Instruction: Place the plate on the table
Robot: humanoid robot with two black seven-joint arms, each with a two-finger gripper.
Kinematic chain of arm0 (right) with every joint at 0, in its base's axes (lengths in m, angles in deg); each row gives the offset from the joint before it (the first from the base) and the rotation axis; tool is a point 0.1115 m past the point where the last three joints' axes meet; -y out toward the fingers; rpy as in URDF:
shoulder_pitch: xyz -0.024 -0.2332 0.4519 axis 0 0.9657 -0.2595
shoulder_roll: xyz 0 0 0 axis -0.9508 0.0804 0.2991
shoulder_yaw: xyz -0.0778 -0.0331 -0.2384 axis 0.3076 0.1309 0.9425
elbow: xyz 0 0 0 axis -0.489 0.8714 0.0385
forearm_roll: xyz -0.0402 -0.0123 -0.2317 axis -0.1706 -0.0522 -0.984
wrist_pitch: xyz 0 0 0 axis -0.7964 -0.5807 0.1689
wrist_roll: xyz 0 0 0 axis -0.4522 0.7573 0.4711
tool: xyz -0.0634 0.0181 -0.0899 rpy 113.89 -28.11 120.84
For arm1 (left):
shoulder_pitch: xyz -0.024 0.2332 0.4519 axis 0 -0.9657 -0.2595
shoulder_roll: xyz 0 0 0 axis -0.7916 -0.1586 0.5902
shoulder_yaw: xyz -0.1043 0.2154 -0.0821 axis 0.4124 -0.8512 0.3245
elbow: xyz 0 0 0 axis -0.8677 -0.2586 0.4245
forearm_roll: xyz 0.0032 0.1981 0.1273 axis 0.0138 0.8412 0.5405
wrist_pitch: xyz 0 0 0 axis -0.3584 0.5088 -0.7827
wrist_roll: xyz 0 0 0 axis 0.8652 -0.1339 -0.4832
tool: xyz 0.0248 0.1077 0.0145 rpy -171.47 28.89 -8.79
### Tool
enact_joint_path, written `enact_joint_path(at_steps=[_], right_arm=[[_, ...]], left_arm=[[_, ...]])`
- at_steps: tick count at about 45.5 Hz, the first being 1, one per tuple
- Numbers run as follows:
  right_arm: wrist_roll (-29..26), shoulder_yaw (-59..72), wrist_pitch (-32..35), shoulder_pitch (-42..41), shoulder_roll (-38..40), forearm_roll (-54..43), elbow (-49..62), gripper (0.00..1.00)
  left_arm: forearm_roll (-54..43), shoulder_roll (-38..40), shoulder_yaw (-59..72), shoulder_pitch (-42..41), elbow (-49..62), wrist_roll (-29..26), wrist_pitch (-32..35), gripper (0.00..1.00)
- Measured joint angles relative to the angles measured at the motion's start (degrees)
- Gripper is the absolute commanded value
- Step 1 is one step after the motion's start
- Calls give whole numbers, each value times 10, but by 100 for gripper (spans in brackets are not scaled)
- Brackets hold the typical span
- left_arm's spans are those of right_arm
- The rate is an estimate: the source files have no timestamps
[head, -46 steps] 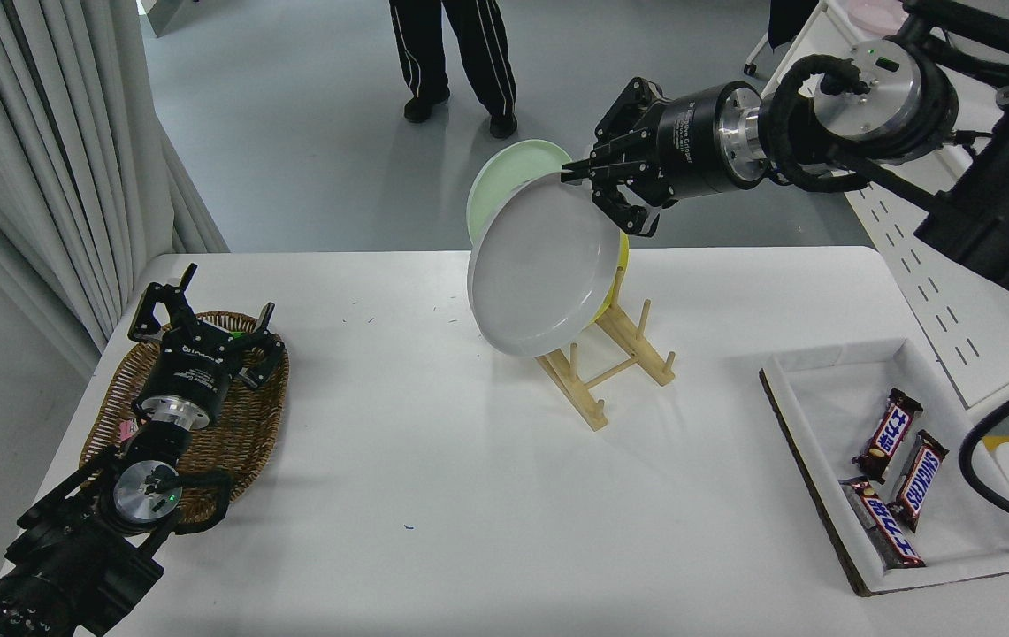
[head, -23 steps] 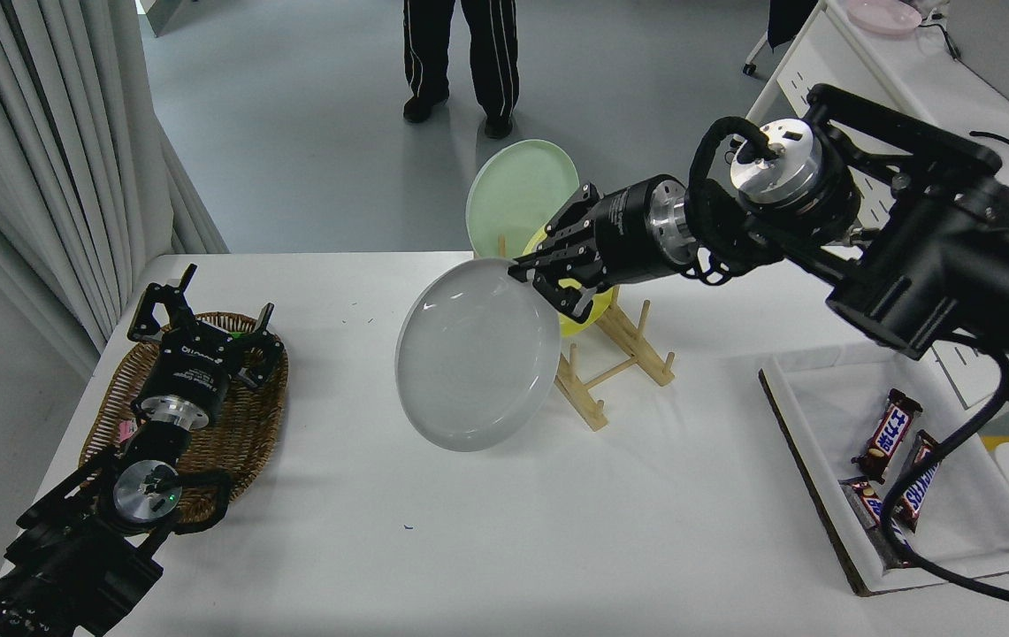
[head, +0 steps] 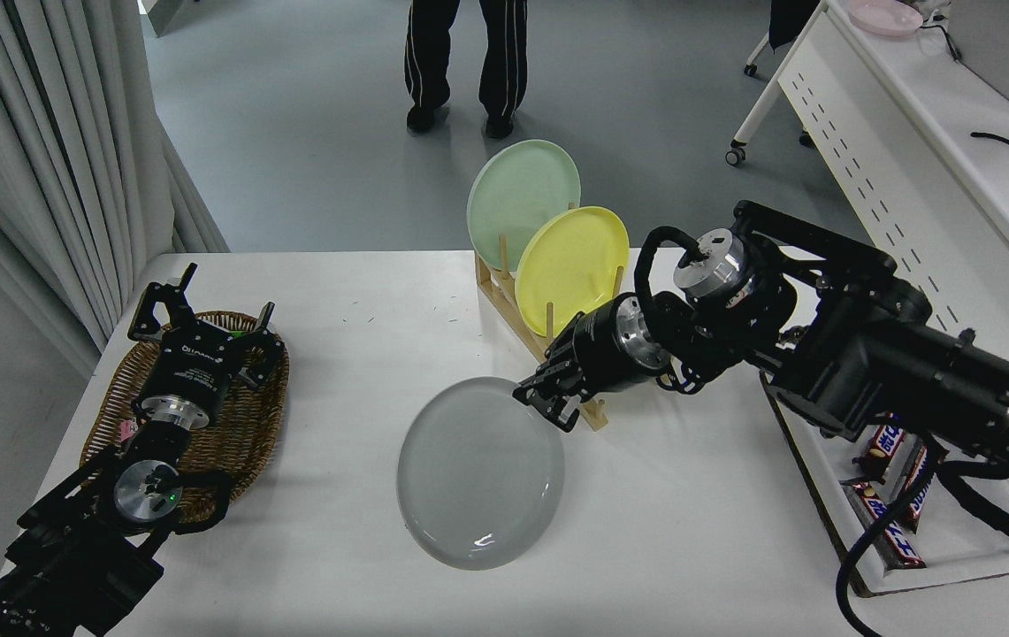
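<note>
The right gripper (head: 546,400) is clamping the far right rim of the plate (head: 479,473), with the jaws pinched on the edge and little else bearing the load. The plate is extending from the gripper toward the robot and to the left, tilted steeply with its held rim well above the table (head: 690,531); whether its near edge is touching the surface cannot be told.

Risks, as judged:
- Releasing while the plate is tilted or off the surface is likely to let it drop, rattle or slide.
- The grip is sitting on one edge only, so the plate may be pivoting or slipping in the jaws.
- The wooden rack (head: 522,314) is standing just behind the gripper, with the yellow plate (head: 571,258) and green plate (head: 522,190) upright in it; a careless withdrawal could be knocking these.

The left gripper (head: 203,323) is parked well to the left over a wicker basket (head: 248,425), fingers apart.
</note>
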Motion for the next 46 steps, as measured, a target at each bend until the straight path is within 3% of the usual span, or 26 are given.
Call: enact_joint_path(at_steps=[46], right_arm=[[-8, -12, -8, 70, -12, -11, 73, 0]], left_arm=[[0, 0, 0, 0, 0, 0, 0, 100]])
